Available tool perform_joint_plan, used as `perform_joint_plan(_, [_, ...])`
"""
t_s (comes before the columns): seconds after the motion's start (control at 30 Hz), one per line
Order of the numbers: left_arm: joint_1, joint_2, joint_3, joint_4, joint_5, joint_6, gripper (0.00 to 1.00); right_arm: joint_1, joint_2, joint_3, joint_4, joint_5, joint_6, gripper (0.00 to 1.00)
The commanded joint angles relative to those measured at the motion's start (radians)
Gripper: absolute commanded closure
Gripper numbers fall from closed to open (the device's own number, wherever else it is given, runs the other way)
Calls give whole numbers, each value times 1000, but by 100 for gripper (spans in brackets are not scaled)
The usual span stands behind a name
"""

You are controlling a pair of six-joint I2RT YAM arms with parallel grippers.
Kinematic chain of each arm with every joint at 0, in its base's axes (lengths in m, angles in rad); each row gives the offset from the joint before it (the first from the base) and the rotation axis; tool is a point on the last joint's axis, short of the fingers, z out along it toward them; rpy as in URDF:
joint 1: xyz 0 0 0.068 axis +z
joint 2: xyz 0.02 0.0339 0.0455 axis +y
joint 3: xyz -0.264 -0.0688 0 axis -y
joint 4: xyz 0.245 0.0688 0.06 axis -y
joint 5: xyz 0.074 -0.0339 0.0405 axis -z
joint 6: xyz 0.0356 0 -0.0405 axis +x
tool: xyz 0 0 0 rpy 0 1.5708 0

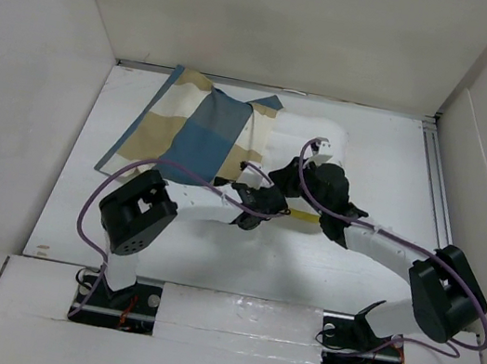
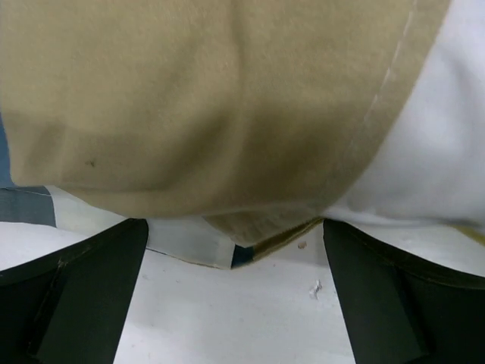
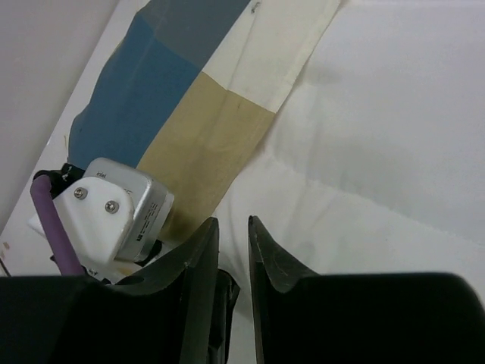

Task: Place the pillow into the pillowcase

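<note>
The checked pillowcase (image 1: 201, 129) lies flat at the far left of the table. The white pillow (image 1: 321, 141) lies to its right, and its left end meets the pillowcase's right edge. A strip of its yellow piping (image 1: 303, 216) shows at the near side. My left gripper (image 1: 253, 207) is open, low at the pillowcase's near right corner. In the left wrist view (image 2: 235, 227) the pillowcase's near edge lies between the fingertips, with tan pillowcase (image 2: 189, 98) and pillow (image 2: 439, 152) just ahead. My right gripper (image 3: 233, 224) has its jaws nearly together, empty above the white pillow (image 3: 379, 136) beside the pillowcase (image 3: 204, 129).
White walls enclose the table on the left, far and right sides. A metal rail (image 1: 435, 178) runs along the right edge. A raised white ledge (image 1: 238, 318) spans the near edge by the arm bases. The left wrist's camera housing (image 3: 114, 212) sits close to my right fingers.
</note>
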Motion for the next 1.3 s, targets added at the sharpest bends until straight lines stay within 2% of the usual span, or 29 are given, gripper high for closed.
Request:
perform_joint_plan(0.0, [0,11,54,-142,-176,-203,1,3,-15,48,56,-18,-22,72])
perform_joint_plan(0.03, [0,11,54,-155,-194,-214,2,3,-15,48,47,-18,-22,66])
perform_joint_plan(0.07, [0,2,42,-164,-195,-223,2,3,-15,48,47,-18,-31,51])
perform_joint_plan(0.1, [0,-7,42,-164,-205,-232,2,3,-15,48,47,-18,-31,43])
perform_joint_plan(0.17, [0,-26,26,-164,-205,-232,6,3,-15,48,47,-9,-40,30])
perform_joint_plan(0.2, [0,-35,13,-164,-216,-232,12,3,-15,48,47,-9,-40,25])
perform_joint_plan(0.23, [0,-47,4,-173,-216,-243,16,3,-24,48,36,0,-40,24])
perform_joint_plan(0.5, [0,-58,-6,-192,-256,-243,16,13,-15,48,36,-9,-58,23])
perform_joint_plan(0.7, [46,-25,-93,-51,-265,-206,18,31,-15,48,36,-18,-69,23])
perform_joint_plan(0.83, [46,-2,-93,-26,-319,-208,39,40,-15,57,27,-27,-80,23])
perform_joint_plan(0.87, [46,-1,-84,-35,-319,-208,60,40,-24,57,27,-27,-91,23])
perform_joint_plan(0.93, [46,24,-60,-49,-343,-217,71,40,-24,57,27,-27,-103,23])
perform_joint_plan(1.0, [46,40,-34,-82,-374,-226,87,50,-24,57,18,-27,-103,23])
perform_joint_plan(1.03, [55,52,-21,-134,-385,-255,100,50,-33,57,8,-27,-127,23])
perform_joint_plan(1.1, [56,52,11,-196,-385,-286,100,50,-33,57,-2,-45,-155,20])
perform_joint_plan(1.13, [56,52,54,-230,-385,-286,100,59,-42,66,-2,-61,-179,15])
perform_joint_plan(1.17, [46,36,78,-266,-395,-297,100,59,-53,66,-19,-77,-242,0])
perform_joint_plan(1.27, [19,-47,183,-389,-395,-297,100,79,-76,66,-51,-105,-342,0])
